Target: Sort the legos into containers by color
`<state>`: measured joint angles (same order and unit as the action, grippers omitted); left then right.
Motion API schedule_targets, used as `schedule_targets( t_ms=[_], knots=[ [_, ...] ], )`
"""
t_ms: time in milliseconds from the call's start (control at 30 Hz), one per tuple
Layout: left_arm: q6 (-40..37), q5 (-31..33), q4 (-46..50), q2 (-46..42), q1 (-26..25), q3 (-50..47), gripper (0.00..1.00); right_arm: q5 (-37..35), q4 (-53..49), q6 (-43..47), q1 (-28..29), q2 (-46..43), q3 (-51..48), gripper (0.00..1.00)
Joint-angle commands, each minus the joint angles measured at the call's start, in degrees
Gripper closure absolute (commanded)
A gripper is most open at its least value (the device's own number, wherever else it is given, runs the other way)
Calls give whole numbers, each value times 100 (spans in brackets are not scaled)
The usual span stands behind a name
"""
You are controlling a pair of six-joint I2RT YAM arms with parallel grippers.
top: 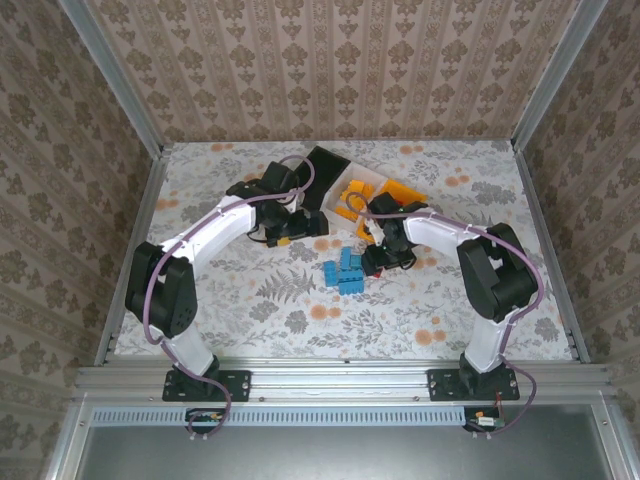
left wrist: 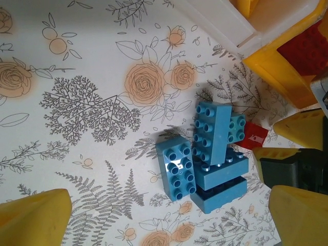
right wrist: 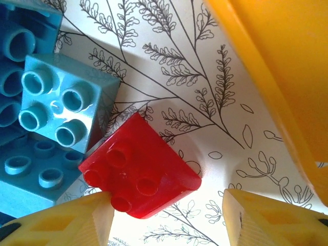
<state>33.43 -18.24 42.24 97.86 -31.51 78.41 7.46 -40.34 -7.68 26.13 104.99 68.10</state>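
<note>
**A:** Red lego point(right wrist: 138, 171), how does it handle?

**B:** Light, stiff, glossy, so probably slippery. I'd pinch the flat side walls, not the studs. It's on the counter point(right wrist: 215, 102), just beside the blue legos point(left wrist: 212, 154) and near the orange-yellow container point(left wrist: 277, 77).

**A:** End effectors?

**B:** My right end effector point(right wrist: 166, 202) is half-wide and straddles it. One pad point(right wrist: 66, 220) touches, the other is apart, nothing held. My left end effector point(left wrist: 169, 205) is wide, empty, over the counter to the left of the blue pile.

**A:** Counts?

**B:** One loose red. Blue is about five, stacked, so unsure. Three containers counting the black container point(top: 325, 165) and white container point(top: 365, 180).
</note>
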Motion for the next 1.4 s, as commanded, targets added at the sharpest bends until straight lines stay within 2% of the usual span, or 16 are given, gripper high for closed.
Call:
schedule_targets(
  t_ms=[0, 433, 600, 800, 1067, 1233, 1367],
  knots=[
    [-73, -92, 241, 49, 4, 165, 0, -341, 5, 8, 137, 189, 50, 40],
    [-23, -191, 215, 81, 35, 95, 0, -520, -81, 100, 323, 504, 405, 42],
    [-30, -172, 267, 60, 48, 122, 0, -326, -36, 47, 392, 531, 424, 60],
    [16, -127, 180, -62, 48, -60, 0, -272, -174, -46, 437, 299, 553, 70],
    [16, -97, 175, -92, 57, -75, 0, -189, -541, -348, 364, -305, 894, 72],
    [-119, -23, 316, -36, 49, 113, 0, -67, -778, -579, 0, -524, 1429, 72],
    [-336, 76, 556, 96, -72, 341, 0, -111, -913, -671, -343, -275, 2070, 72]
  ],
)
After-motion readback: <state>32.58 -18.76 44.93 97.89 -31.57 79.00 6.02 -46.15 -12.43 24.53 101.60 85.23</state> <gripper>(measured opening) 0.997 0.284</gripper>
